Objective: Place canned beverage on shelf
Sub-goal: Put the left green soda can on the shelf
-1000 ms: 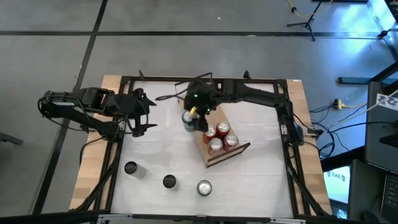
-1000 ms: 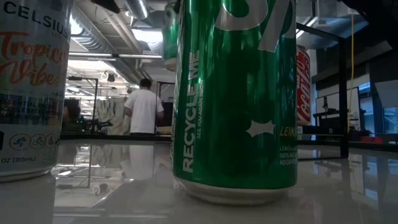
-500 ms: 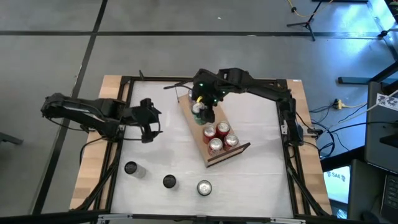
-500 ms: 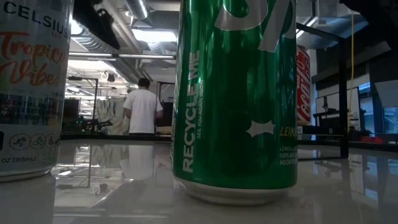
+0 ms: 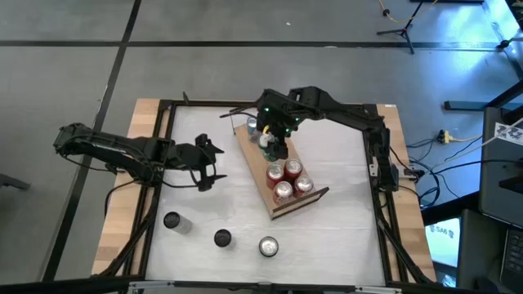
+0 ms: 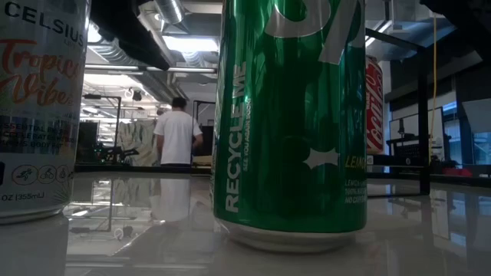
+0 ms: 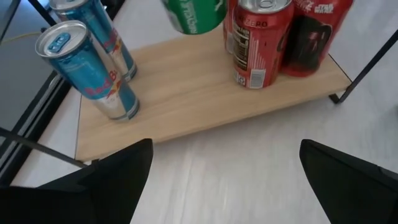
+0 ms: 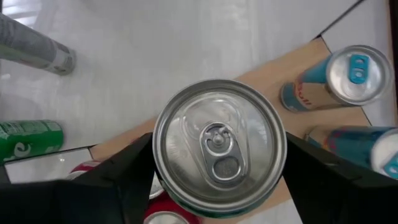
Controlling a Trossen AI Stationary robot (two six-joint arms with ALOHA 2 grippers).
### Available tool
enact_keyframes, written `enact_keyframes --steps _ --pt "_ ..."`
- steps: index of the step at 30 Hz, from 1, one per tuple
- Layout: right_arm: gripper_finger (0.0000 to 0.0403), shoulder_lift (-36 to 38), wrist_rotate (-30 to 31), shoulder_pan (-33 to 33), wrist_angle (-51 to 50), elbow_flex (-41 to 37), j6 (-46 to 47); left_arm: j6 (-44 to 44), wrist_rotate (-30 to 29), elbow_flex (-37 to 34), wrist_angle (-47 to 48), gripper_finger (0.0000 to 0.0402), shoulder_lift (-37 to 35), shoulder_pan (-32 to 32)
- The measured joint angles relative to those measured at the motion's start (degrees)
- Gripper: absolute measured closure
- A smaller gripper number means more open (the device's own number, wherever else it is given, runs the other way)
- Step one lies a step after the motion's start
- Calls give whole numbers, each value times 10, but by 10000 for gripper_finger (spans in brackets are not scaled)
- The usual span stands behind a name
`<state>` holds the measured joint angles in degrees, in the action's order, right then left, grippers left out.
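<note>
The shelf (image 5: 282,175) is a light-wood board raised above the table. Several red cans (image 5: 288,178) stand at its near end and two blue cans (image 7: 93,62) at its far end. My right gripper (image 5: 273,140) is over the middle of the board, shut on a green can (image 8: 219,146). The can's bottom also shows in the left wrist view (image 7: 191,15). My left gripper (image 5: 208,163) is open and empty over the table, left of the shelf and facing its long side. My right gripper pinches the green can between its two fingers, one finger (image 8: 124,180) on each opposite side of the can's wall (image 8: 163,163), just below the top rim. The fingers come from above, pointing down. The can hangs about upright, its bottom (image 7: 191,25) seemingly just clear of the board.
Three loose cans stand near the table's front edge: a white one (image 5: 172,221), a dark one (image 5: 222,238) and a green one (image 5: 268,246). The low view shows the green can (image 6: 288,115) and the white can (image 6: 38,107) up close. A person (image 6: 176,134) stands in the room behind.
My right gripper has carried the green can from beside the shelf's left side toward the table's right and far edges, over the middle of the board. My left gripper has moved toward the table's right edge, nearer the shelf, still open.
</note>
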<state>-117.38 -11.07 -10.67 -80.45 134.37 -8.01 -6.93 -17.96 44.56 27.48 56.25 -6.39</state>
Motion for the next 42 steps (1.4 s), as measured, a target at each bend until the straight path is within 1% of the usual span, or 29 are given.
enact_keyframes --steps 4,18,23,27,32,42 --pt "112 0 0 -9 0 -6 0 0 2 -11 -18 8 0 0" --pt "116 0 0 -14 -12 -9 -13 0 4 -15 -18 8 0 0" --pt "111 0 1 -14 -12 -9 -15 0 5 -15 -19 8 0 0" --pt "115 0 13 -14 6 -9 -17 0 5 -15 -20 8 0 0" --pt "110 -5 13 -14 35 -9 -18 0 4 -15 -32 8 0 0" --pt "112 -17 0 -14 34 -10 -28 0 4 -15 -32 8 0 0"
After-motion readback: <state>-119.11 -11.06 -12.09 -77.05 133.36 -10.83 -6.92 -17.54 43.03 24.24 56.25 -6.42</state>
